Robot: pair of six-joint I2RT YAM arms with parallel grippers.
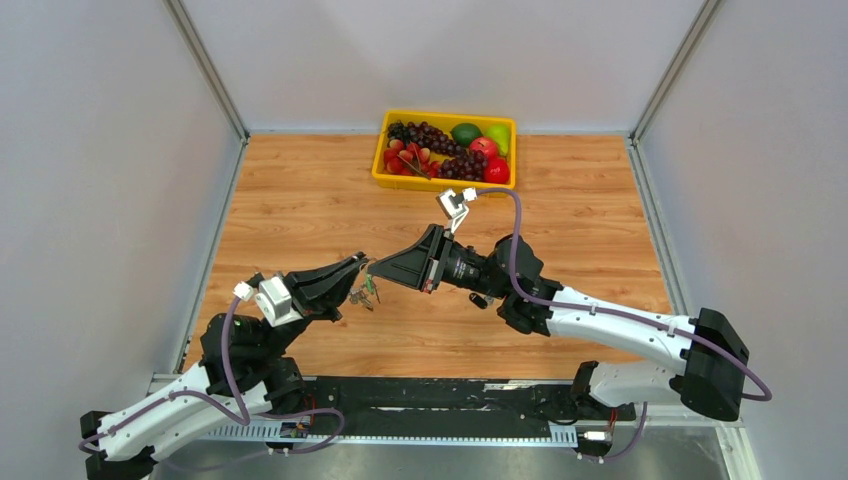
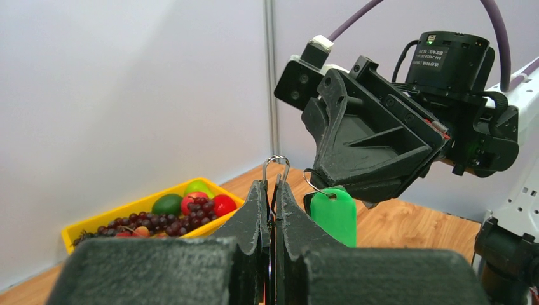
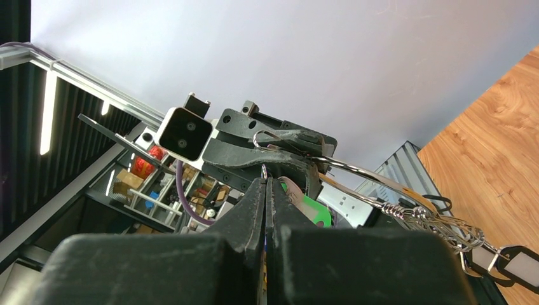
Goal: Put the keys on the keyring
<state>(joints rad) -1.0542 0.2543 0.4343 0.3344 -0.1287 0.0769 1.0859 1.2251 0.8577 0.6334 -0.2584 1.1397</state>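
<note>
L gripper clenched on keyring, wire loop standing at 12 o'clock above its tips; R gripper grasps green key, just beside loop at 3 o'clock. Rec.: keep ring rigid; align key's eye w/ wire end; feed slowly; slip likely.

Operator: Overhead, can you count the keys?
Note: No. You get one tiny cluster, and the heads can't be told apart.
Operator: Left wrist?
Note: Your left gripper hides the keyring's lower part and the green key's blade.
Operator: Right wrist?
Note: The green head is mostly behind your right gripper. The tag is cut off at the right edge.
</note>
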